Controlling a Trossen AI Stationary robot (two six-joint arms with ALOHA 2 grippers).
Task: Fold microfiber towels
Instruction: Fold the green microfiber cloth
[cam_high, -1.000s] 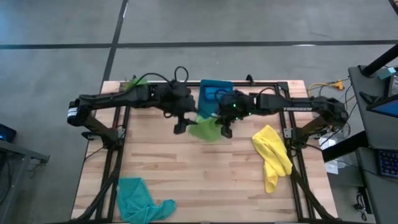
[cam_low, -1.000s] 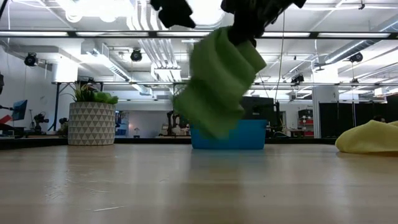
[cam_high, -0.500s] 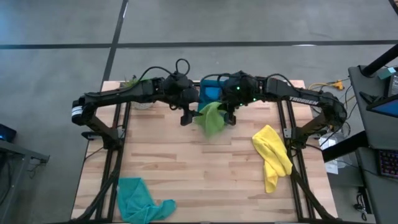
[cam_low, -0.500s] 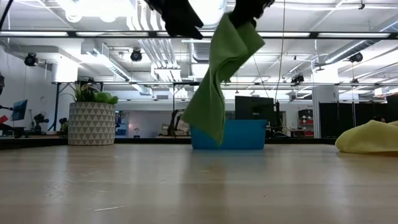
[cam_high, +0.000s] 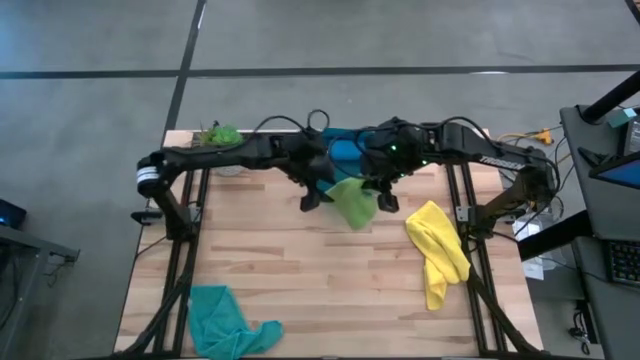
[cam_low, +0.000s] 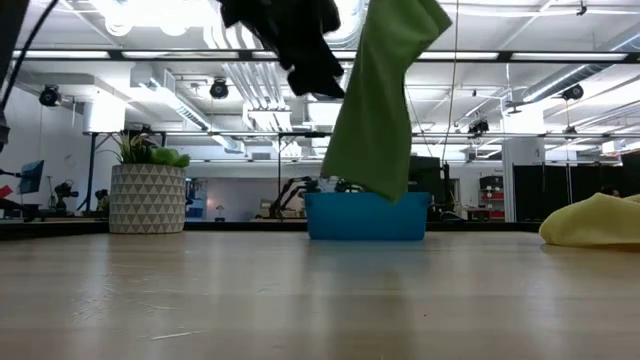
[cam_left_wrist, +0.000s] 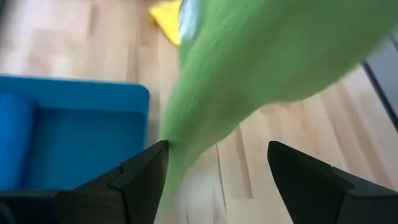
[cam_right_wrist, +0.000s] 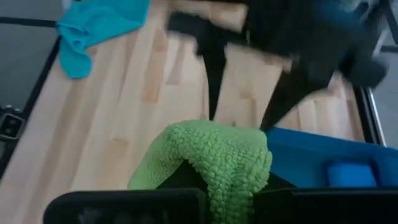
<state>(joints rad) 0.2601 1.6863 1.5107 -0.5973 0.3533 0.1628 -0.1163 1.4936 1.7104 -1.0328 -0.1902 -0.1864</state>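
- The lime green microfiber towel (cam_high: 354, 203) hangs in the air above the far middle of the pale wooden table (cam_high: 300, 270), clear of the boards, as the low view (cam_low: 378, 110) shows
- The right gripper (cam_high: 384, 196) is clamped shut on the towel's upper edge; in its own wrist view the bunched green pile (cam_right_wrist: 214, 163) sits pinched between its dark fingers (cam_right_wrist: 124, 208), and the cloth drapes down below the grip
- The left gripper (cam_high: 314, 194) is beside the towel, on its left in the high view, with its jaws spread wide and nothing between them; its wrist view shows the green cloth (cam_left_wrist: 261, 68) just ahead of its fingers (cam_left_wrist: 140, 174), brushing close to one of them, though whether they touch cannot be told
- Behind the hanging towel stands a rigid teal-blue rectangular plastic bin (cam_high: 345, 152) at the far edge of the table, with a folded blue microfiber towel (cam_right_wrist: 350, 173) lying inside it
- A crumpled yellow microfiber towel (cam_high: 437, 250) lies on the table's right side, well apart from both grippers
- A crumpled teal microfiber towel (cam_high: 225, 320) lies at the near left corner
- A green potted plant in a patterned white pot (cam_low: 146, 190) stands at the far left corner
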